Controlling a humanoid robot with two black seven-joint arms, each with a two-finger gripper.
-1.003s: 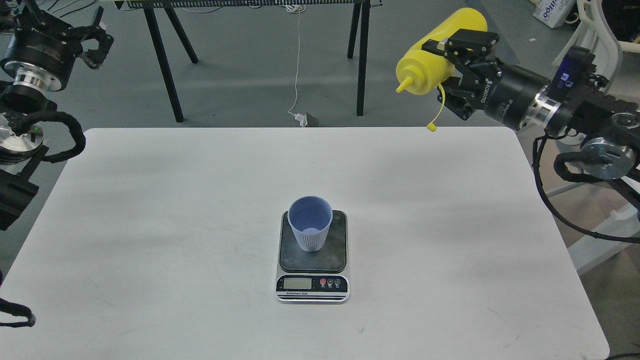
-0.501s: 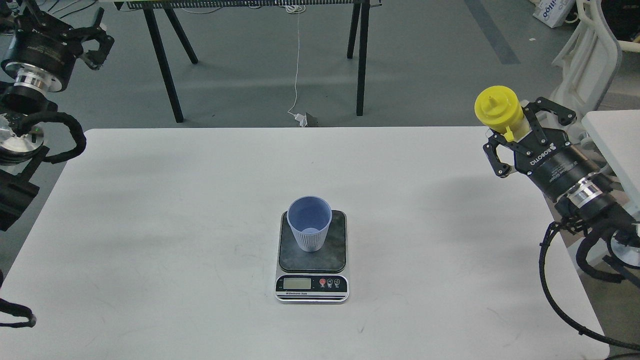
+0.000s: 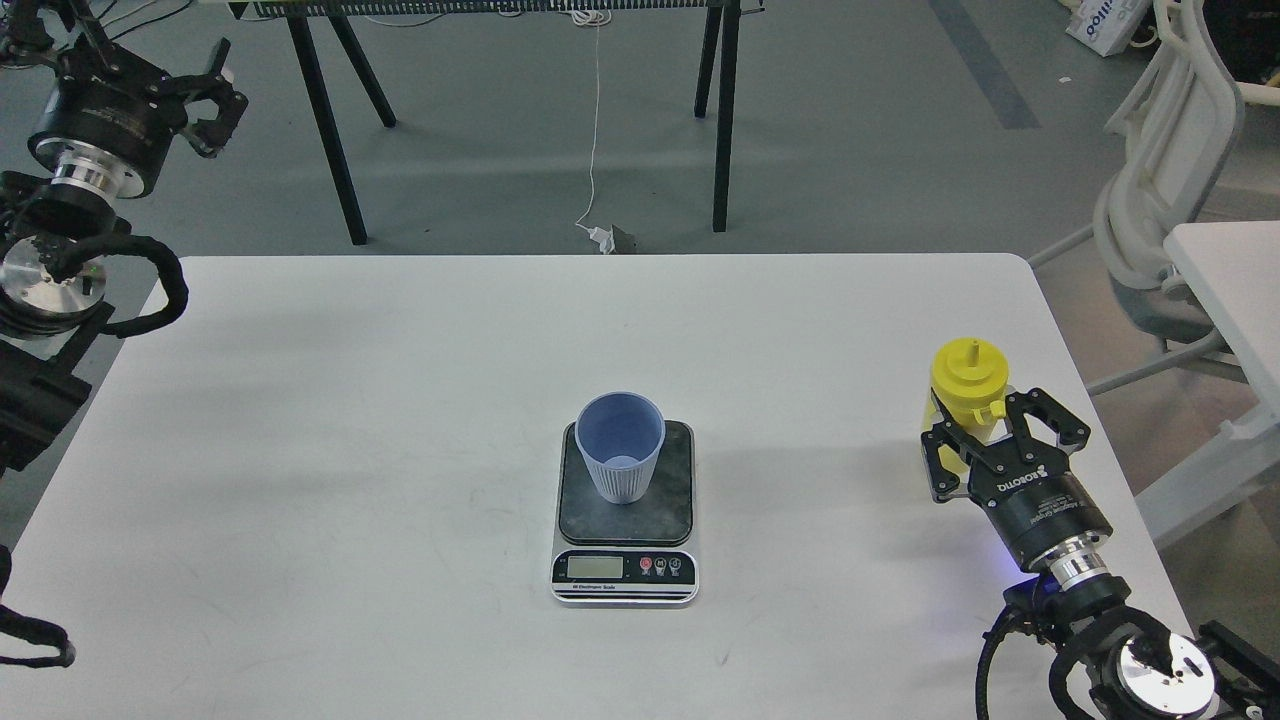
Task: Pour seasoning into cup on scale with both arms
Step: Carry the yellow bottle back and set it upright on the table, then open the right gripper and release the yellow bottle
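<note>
So the right pincer (image 3: pixel 985 440) is down low over the right side of the table (image 3: pixel 300 450), with its fingers pinching the bottle (image 3: pixel 965 378) from both sides. The bottle stands upright, nozzle pointing up, and its yellow cap pokes out above the fingers; the little tip cover hangs just beside the cap. Can't really tell if the bottle's base is touching the table, since the pincer hides the lower part.

The cup (image 3: pixel 620 445) sits on the scale (image 3: pixel 625 520), a bit toward the left-rear part of the dark platform, upright with the open mouth up. Can't make out anything inside it from here. The scale sits around the middle of the table with its display and three buttons on the near edge. The readout is too small to read. The bottle is well apart from the cup, off to the right.

The left pincer (image 3: pixel 215 100) is way up in the top left corner, beyond the table's edge, spread apart and holding nothing, nowhere near the cup or scale.
</note>
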